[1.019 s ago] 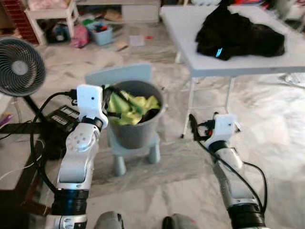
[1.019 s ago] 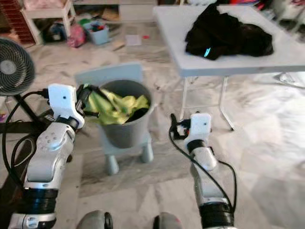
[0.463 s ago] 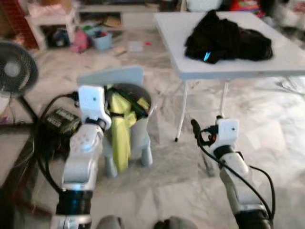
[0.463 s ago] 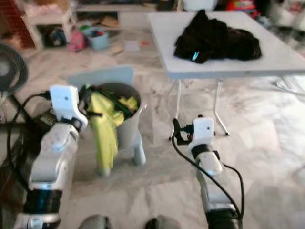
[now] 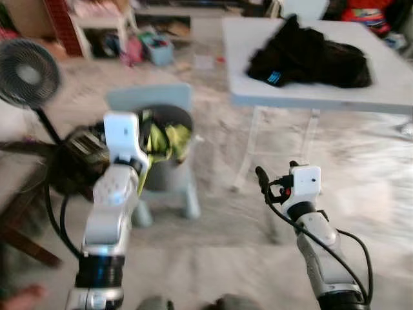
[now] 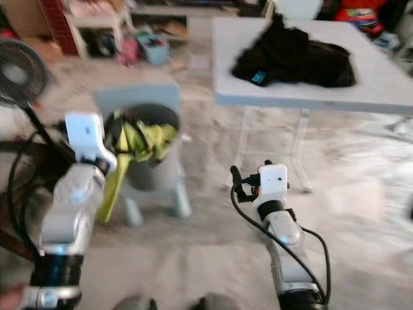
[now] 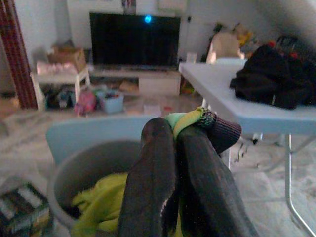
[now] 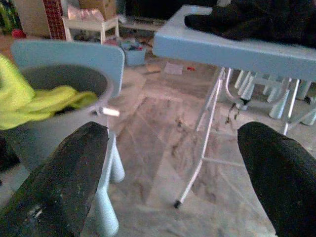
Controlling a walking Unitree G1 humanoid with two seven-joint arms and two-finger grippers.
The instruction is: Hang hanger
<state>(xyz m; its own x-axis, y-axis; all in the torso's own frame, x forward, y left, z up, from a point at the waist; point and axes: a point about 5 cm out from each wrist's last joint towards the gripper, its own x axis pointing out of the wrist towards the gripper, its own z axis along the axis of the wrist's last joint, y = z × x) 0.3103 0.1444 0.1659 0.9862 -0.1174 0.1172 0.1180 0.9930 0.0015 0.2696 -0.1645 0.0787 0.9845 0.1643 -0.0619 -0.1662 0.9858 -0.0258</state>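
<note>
Marble floor (image 5: 213,252), white folding table (image 5: 310,97)

A black crumpled garment (image 5: 310,55) lies on the white folding worktop (image 5: 387,90). A round grey fan (image 5: 27,72) stands well apart, beside a pale blue plastic chair (image 5: 150,98).

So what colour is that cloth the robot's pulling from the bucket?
Bright yellow-green garment, clearest in the right eye view.

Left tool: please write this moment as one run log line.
left tool: shut on yellow-green garment | over grey bucket | right tool: open, idle | black clothes: on table
</note>
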